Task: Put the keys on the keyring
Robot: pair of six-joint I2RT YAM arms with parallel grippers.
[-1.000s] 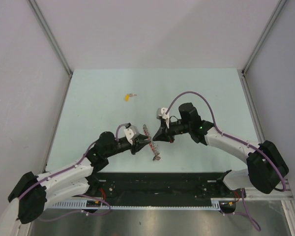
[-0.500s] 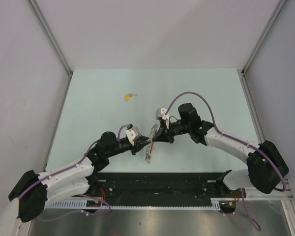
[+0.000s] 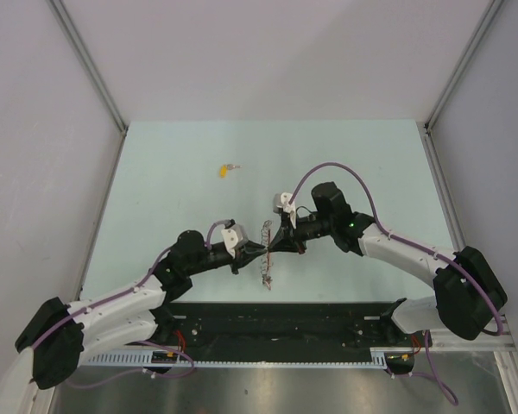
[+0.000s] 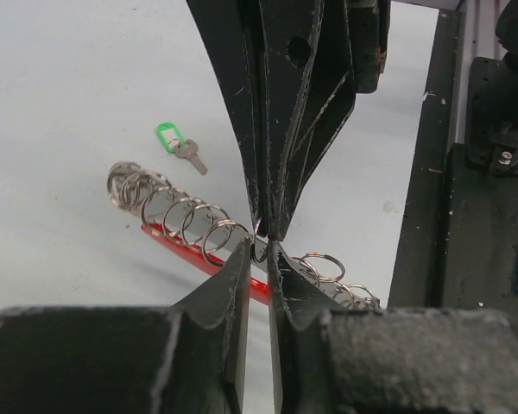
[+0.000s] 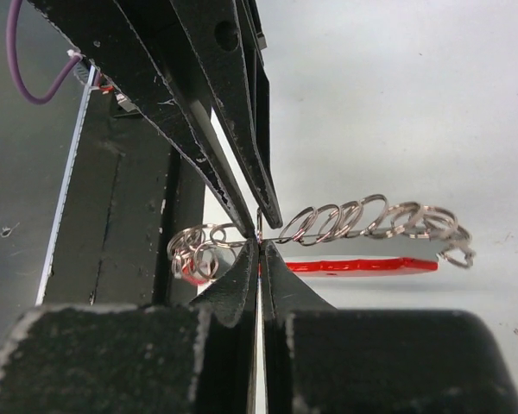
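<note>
Keyring (image 4: 186,226) sits pinched by right end effector, with left end effector (image 4: 259,250) still closing around a link, while green key (image 4: 180,144) and yellow key (image 3: 225,169) lie unthreaded on the table (image 3: 173,198).

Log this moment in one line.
left gripper: closing on keyring | right gripper: shut on keyring | green key, yellow key: loose on table

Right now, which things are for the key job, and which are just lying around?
For the job:
keyring
green key
yellow key

Just there:
purple cable
black rail along the near edge
</note>
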